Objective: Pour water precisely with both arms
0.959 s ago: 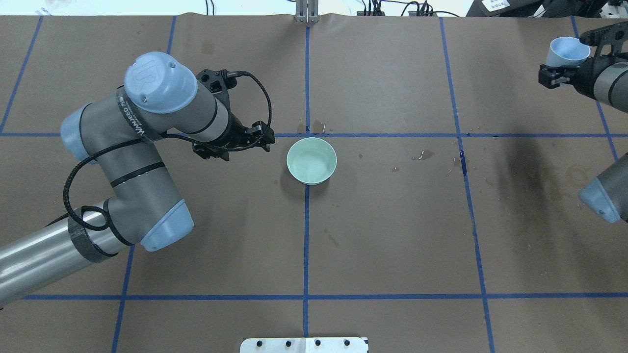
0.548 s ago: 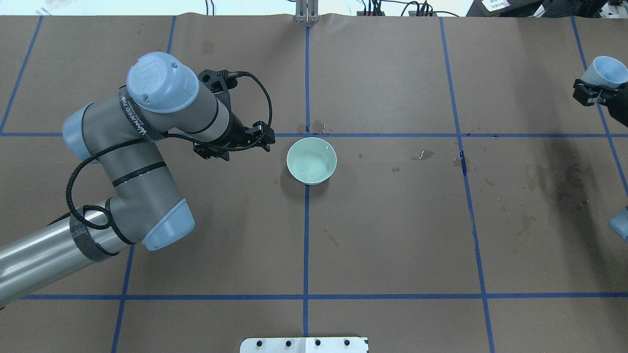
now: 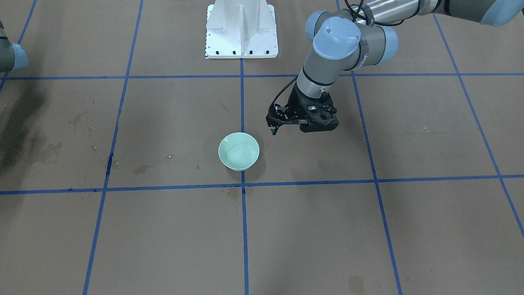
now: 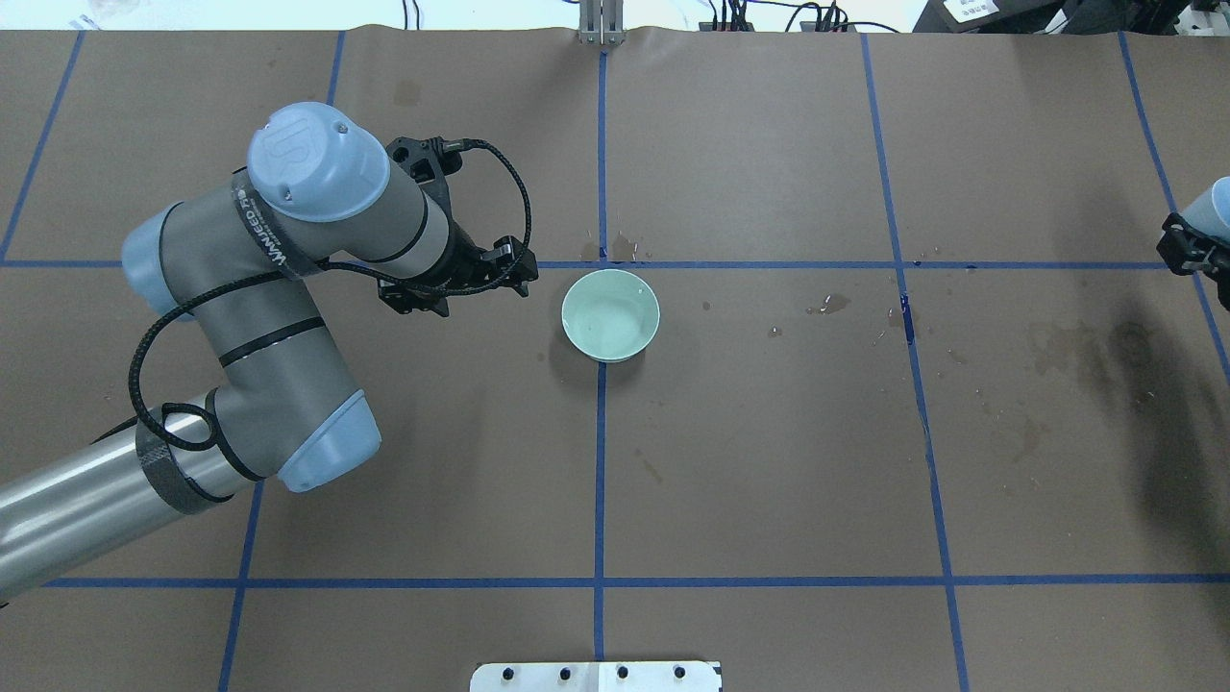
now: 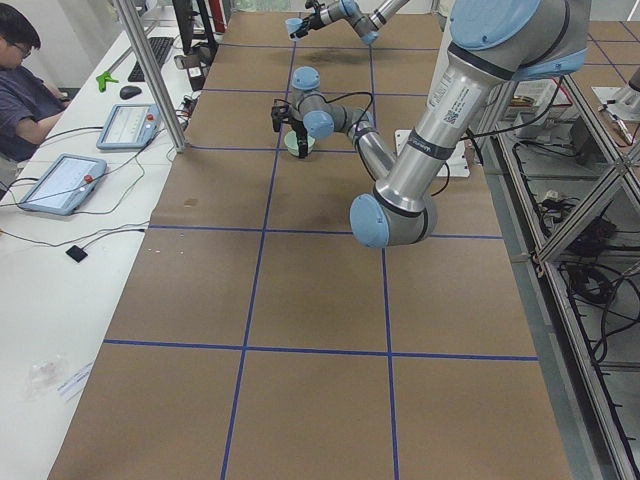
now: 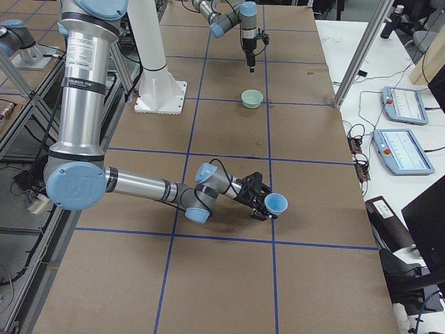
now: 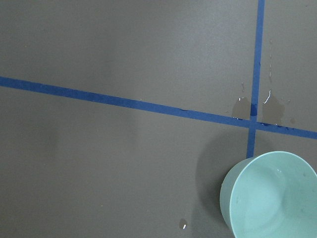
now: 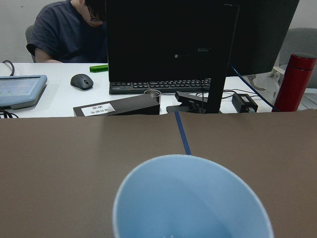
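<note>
A pale green bowl (image 4: 610, 314) stands at the table's middle, also in the front-facing view (image 3: 239, 150) and the left wrist view (image 7: 272, 196). A faint sheen of water (image 4: 615, 317) shows inside it. My left gripper (image 4: 514, 274) hangs just left of the bowl, apart from it, pointing down (image 3: 273, 130); it looks open and empty. My right gripper (image 4: 1192, 252) is at the view's right edge, shut on a pale blue cup (image 4: 1216, 207). The cup is held roughly upright above the paper (image 6: 276, 204). The right wrist view looks into the cup (image 8: 190, 198).
Dark wet stains (image 4: 1076, 341) and small splashes (image 4: 831, 306) mark the brown paper right of the bowl. The white pedestal (image 3: 241, 28) stands in front of the bowl. A person (image 5: 25, 90) sits at a desk with tablets beyond the table's far edge.
My right gripper has carried the blue cup rightward and nearer, until it is nearly off the overhead view's right edge. The left arm and the bowl have stayed in place.
</note>
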You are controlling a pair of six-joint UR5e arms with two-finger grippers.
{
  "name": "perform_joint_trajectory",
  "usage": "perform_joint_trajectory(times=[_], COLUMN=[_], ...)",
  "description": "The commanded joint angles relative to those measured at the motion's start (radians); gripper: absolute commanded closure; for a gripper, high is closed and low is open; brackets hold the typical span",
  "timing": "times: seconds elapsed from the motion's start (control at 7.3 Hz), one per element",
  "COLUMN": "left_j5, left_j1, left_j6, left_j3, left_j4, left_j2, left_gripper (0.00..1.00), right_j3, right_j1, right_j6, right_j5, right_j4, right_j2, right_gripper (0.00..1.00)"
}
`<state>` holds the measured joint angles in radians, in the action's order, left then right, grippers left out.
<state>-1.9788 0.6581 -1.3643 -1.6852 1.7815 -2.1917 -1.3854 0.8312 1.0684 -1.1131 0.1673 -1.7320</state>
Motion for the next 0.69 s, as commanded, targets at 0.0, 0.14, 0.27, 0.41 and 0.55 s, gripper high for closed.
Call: perform_joint_trajectory(times=[0.0, 0.14, 0.27, 0.41, 0.55], left_j5=[0.0, 0.0, 0.0, 0.0, 0.0], left_j1=[0.0, 0.0, 0.002, 0.002, 0.002], left_j6=[-0.006, -0.006, -0.006, -0.006, -0.006], left_j3=[-0.001, -0.001, -0.001, -0.001, -0.002], left_j4=[-0.001, -0.002, -0.002, -0.002, -0.002], left_j2=[0.001, 0.001, 0.003, 0.006, 0.006], left_gripper=[0.0, 0.0, 0.0, 0.0, 0.0], right_j3=[-0.035, -0.041, -0.043, -0.043, -0.043], right_j1=[-0.151, -0.238, -0.297, -0.343, -0.398], right_j6=[0.08, 0.102, 0.137, 0.14, 0.165], right_j5=[0.166, 0.27, 0.326, 0.378, 0.442], right_j4=[0.012, 0.014, 0.02, 0.021, 0.021], right_j2=[-0.037, -0.052, -0.052, -0.052, -0.054], right_gripper=[1.0, 1.0, 1.0, 1.0, 1.0])
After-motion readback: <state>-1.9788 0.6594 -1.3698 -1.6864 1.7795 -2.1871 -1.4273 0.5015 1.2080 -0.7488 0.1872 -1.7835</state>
